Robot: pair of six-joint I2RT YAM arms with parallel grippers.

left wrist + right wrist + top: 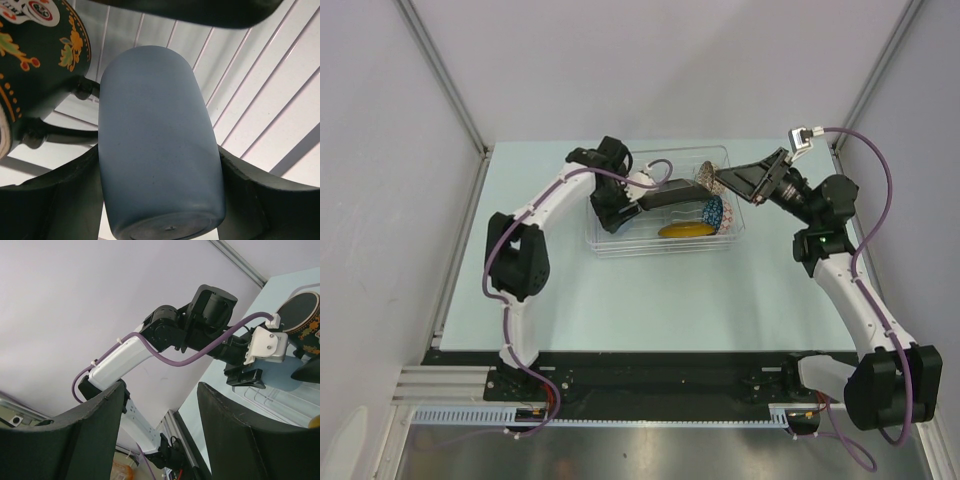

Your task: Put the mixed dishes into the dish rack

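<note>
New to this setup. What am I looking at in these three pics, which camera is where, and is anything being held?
Two robot arms are bolted at the near edge of a pale table; each ends in a two-finger pincer. The overhead view looks down from behind them. The other two come from wrist cameras, so each shows its own fingers. On the table stands a clear dish rack holding a black floral mug, a yellow-brown saucer, a blue patterned bowl and a beige patterned bowl. The left pincer is down in the rack, closed on a light blue cup. The right pincer hangs open and empty by the rack's far right corner.
</note>
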